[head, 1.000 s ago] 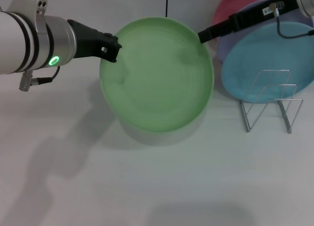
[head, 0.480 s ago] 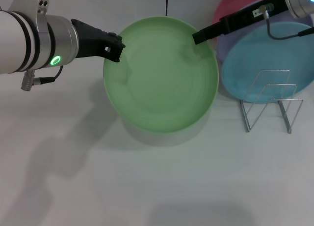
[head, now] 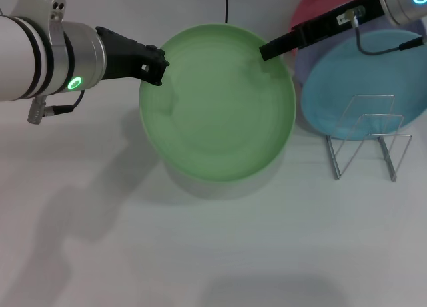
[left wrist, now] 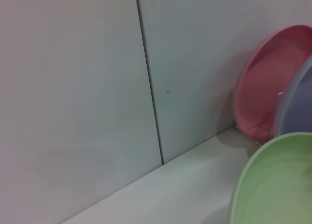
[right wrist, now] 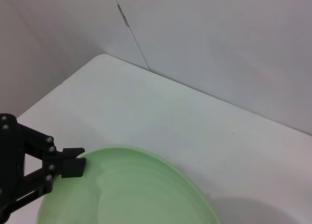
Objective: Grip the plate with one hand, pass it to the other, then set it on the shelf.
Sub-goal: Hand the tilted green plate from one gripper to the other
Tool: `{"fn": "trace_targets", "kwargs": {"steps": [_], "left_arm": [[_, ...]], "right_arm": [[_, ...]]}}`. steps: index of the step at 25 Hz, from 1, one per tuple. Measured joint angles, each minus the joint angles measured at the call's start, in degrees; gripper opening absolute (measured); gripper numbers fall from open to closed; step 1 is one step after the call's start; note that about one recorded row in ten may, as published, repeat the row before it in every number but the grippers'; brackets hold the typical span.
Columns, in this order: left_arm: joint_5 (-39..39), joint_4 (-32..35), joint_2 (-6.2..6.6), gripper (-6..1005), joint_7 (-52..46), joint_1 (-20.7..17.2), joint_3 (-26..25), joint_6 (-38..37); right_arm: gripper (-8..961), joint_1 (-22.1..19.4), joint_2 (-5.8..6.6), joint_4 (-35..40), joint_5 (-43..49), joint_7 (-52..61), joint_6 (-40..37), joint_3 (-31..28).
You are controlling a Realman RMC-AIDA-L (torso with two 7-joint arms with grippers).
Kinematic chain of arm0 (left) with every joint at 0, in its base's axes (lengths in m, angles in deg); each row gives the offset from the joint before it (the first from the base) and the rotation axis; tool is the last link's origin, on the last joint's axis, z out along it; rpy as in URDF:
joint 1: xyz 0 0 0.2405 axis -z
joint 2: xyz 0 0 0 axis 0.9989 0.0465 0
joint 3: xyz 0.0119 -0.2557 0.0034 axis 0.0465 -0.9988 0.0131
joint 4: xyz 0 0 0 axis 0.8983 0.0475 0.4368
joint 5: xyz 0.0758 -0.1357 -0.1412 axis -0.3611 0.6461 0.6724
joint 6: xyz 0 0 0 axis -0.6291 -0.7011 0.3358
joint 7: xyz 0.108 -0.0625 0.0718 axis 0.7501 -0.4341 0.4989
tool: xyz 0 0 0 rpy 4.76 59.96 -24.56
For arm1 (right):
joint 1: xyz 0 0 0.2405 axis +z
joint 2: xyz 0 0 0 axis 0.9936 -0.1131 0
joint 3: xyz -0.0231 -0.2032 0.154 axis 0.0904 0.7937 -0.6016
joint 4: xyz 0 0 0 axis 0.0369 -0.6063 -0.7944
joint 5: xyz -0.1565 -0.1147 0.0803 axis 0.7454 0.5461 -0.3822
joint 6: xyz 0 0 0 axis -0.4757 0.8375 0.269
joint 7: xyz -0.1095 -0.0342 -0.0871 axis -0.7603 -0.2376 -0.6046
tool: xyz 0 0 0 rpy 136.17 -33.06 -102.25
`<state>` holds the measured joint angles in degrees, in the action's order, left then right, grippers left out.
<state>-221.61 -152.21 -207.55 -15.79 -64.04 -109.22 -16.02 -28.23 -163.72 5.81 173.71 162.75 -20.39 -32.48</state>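
The light green plate (head: 217,103) hangs tilted above the table, with its shadow on the tabletop below it. My left gripper (head: 155,65), black on a silver wrist with a green light, is shut on the plate's left rim. The right wrist view shows this grip (right wrist: 73,166) on the plate (right wrist: 131,190). My right gripper (head: 267,51), slim and black, reaches in from the upper right, its tip at the plate's upper right rim. The wire shelf (head: 369,137) stands on the table to the right. The plate's edge also shows in the left wrist view (left wrist: 278,185).
A turquoise plate (head: 363,80), a lavender plate (head: 303,63) and a pink plate (head: 320,3) stand in the shelf. The pink plate (left wrist: 268,83) and lavender plate (left wrist: 297,107) show in the left wrist view. White tabletop lies in front.
My right gripper has moved left, its tip now over the plate's upper right rim. The plate and left gripper shifted slightly right, then held.
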Motion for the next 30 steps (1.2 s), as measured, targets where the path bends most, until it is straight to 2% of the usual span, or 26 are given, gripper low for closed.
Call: {"fn": "trace_targets", "kwargs": {"steps": [12,20,22,26,30], "left_arm": [[0.1,0.0,0.0,32,0.0,0.0,0.0,0.0],[1.5,0.0,0.04,32,0.3,0.1,0.0,-1.1],[2.4,0.0,0.06,32,0.9,-0.2,-0.2,-1.9],[6.0,0.0,0.12,32,2.8,-0.9,-1.3,-3.8],[9.8,-0.1,0.07,32,5.5,-1.0,-1.9,-4.7]], "right_arm": [[375,0.2,-0.11,0.0,0.2,0.0,0.2,0.1],[373,0.4,-0.34,-1.1,0.3,-0.6,2.4,2.8],[372,-0.1,-0.97,-0.6,0.2,-2.0,2.8,2.9],[277,-2.8,-2.64,4.3,0.2,-3.0,3.5,2.8],[208,-4.4,-3.25,7.0,0.0,-3.5,3.4,2.8]]}}
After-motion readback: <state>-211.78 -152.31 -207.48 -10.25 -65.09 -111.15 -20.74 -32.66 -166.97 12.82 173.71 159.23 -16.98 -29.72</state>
